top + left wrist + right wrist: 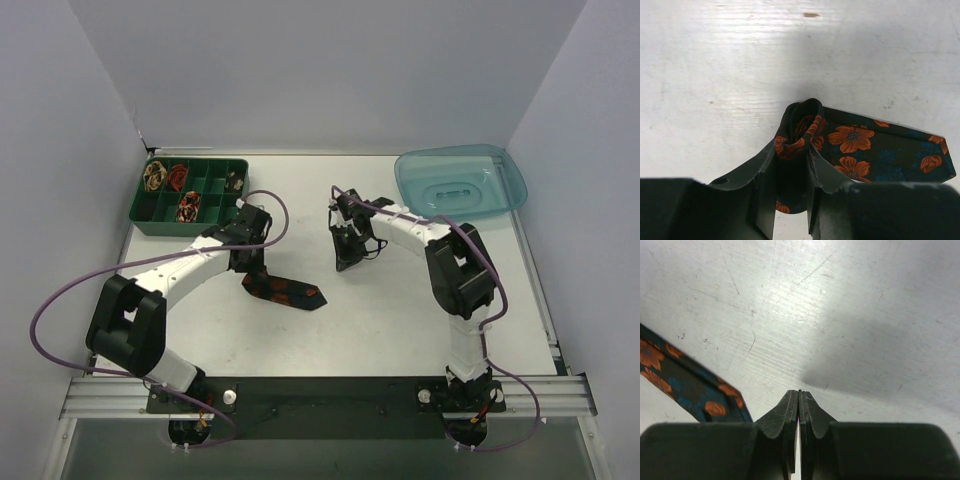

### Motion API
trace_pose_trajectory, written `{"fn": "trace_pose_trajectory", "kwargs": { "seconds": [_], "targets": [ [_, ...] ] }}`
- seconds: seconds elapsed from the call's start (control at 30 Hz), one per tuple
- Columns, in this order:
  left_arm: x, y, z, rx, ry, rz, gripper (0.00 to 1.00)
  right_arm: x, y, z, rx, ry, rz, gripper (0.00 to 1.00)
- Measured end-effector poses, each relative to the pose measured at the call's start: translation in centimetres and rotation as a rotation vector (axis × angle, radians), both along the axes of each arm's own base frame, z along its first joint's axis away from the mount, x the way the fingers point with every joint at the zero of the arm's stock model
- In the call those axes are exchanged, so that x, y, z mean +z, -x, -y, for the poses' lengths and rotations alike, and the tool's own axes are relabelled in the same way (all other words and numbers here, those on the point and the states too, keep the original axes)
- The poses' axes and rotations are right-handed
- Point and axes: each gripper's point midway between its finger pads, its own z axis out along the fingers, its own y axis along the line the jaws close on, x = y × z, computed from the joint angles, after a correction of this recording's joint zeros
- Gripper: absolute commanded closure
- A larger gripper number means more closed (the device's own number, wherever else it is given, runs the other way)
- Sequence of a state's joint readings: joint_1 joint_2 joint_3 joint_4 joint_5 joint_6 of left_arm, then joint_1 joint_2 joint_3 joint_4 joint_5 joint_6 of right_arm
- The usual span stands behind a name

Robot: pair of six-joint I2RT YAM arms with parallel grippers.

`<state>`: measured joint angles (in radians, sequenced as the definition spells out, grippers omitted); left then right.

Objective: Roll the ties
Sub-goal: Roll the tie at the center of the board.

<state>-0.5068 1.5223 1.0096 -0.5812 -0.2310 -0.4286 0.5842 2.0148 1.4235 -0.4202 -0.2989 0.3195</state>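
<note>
Left wrist view shows the dark floral tie (860,145) with one part coiled into a small roll pinched between the fingers of the left gripper (792,150), its flat loose end lying on the white table (715,75) to their right. The right gripper (799,399) is clenched on nothing, the tie's end just left of its fingertips.
</note>
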Motion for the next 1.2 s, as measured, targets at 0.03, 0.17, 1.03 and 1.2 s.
{"fn": "trace_pose_trajectory", "kwargs": {
  "seconds": [0.03, 0.17, 1.03, 1.2],
  "targets": [
    [0.0, -0.2, -0.6, 0.027, -0.003, -0.003, 0.72, 0.2, 0.0, 0.0, 0.0, -0.002, 0.004, 0.96],
    [-0.1, -0.7, -2.0, 0.09, 0.003, -0.003, 0.72, 0.8, 1.0, -1.0, 0.037, -0.012, 0.014, 0.96],
    [0.2, 0.5, -1.8, 0.078, 0.134, 0.002, 0.68, -1.3, 4.9, -5.8, 0.165, -0.003, -0.058, 0.96],
    [0.2, 0.8, -1.8, 0.082, 0.228, 0.014, 0.68, -1.3, 3.5, -4.6, 0.122, -0.005, -0.063, 0.96]
  ]
}}
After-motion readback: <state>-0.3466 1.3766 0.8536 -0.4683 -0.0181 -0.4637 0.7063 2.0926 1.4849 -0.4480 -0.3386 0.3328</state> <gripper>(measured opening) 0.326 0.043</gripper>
